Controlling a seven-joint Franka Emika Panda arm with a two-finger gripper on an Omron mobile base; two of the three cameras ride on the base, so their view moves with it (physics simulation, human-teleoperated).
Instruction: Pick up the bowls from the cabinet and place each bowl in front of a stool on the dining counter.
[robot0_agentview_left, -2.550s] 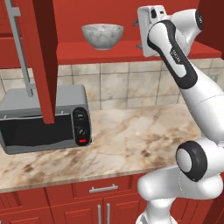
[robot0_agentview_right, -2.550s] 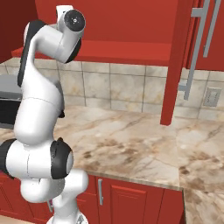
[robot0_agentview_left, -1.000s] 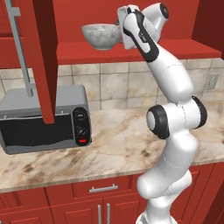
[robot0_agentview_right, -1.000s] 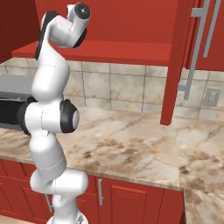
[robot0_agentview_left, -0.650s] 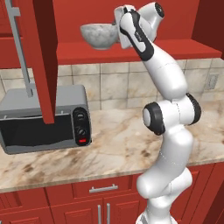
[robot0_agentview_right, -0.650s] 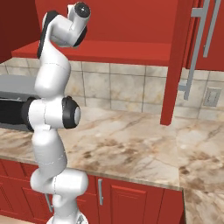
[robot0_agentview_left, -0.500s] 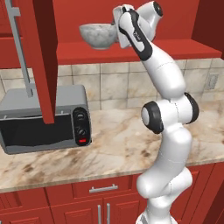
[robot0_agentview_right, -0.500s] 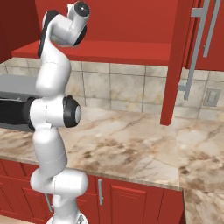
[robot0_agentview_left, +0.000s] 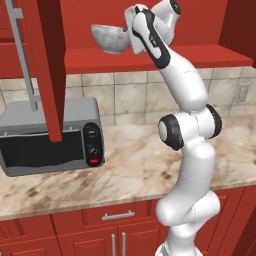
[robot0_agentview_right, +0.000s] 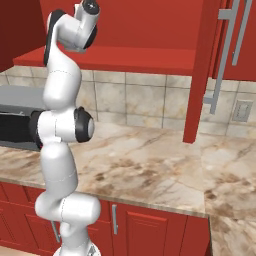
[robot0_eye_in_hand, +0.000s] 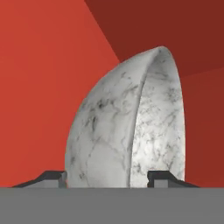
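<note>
- The marbled bowl (robot0_agentview_left: 111, 38) was tilted at the red shelf (robot0_agentview_left: 165, 56) of the cabinet (robot0_agentview_right: 145, 22), directly ahead of the hand (robot0_eye_in_hand: 107, 177).
- In the hand view the bowl's rim (robot0_eye_in_hand: 144, 113) ran toward 12 o'clock between the two fingertips (robot0_eye_in_hand: 52, 177), one outside the wall and one at the inner side, so the coming move turned on pinching that rim.
- From the left base view the bowl lay at 9 o'clock of the hand.
- The hand was partly open; a grip could not be told.
- Compared with a second earlier, the hand had moved in from just beside the bowl to straddle its rim.

bowl (robot0_eye_in_hand: 131, 127) base cut off, gripper (robot0_eye_in_hand: 107, 177) contact unclear
</note>
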